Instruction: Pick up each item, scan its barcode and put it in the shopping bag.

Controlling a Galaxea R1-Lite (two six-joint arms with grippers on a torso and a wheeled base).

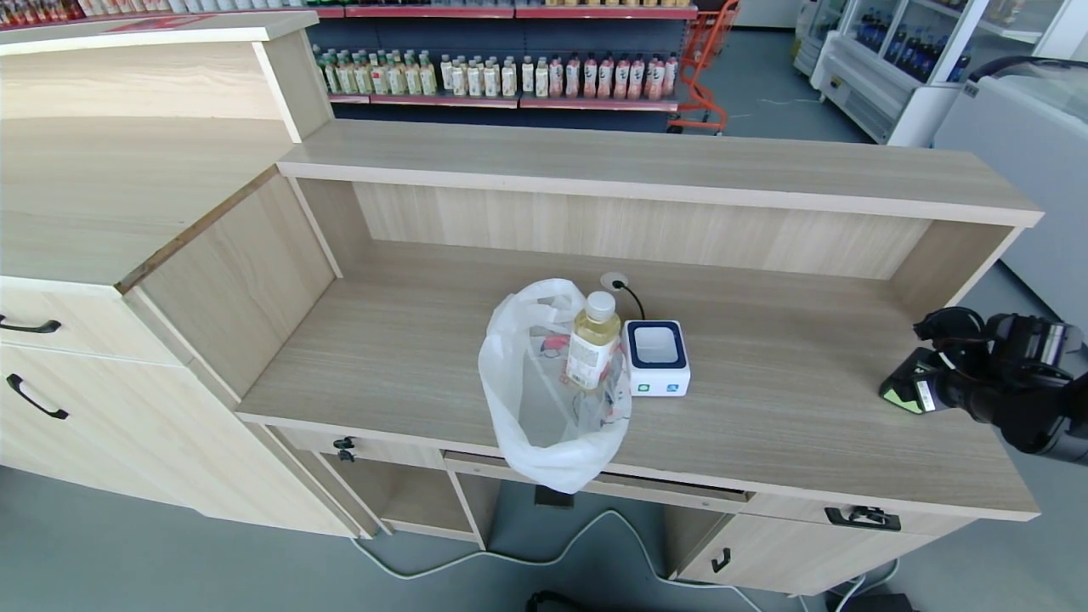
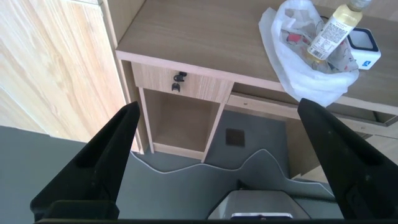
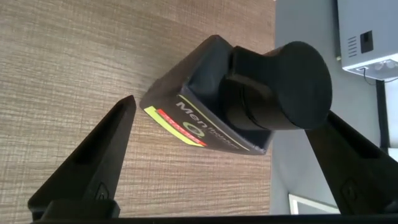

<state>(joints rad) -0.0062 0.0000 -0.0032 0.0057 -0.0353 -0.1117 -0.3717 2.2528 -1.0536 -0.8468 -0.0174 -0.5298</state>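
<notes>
A white plastic shopping bag stands open at the counter's front edge, also seen as the bag in the left wrist view. A tea bottle with a white cap stands in it, beside a small packet. The white barcode scanner sits just right of the bag. A dark bottle with a black cap and green label stands near the counter's right end. My right gripper is open, its fingers either side of that dark bottle. My left gripper is open and holds nothing, low in front of the counter's left side.
The wooden counter has a raised back ledge and side walls. A black cable runs from the scanner to a hole in the top. Drawers and an open cubby lie below. A cord trails on the floor.
</notes>
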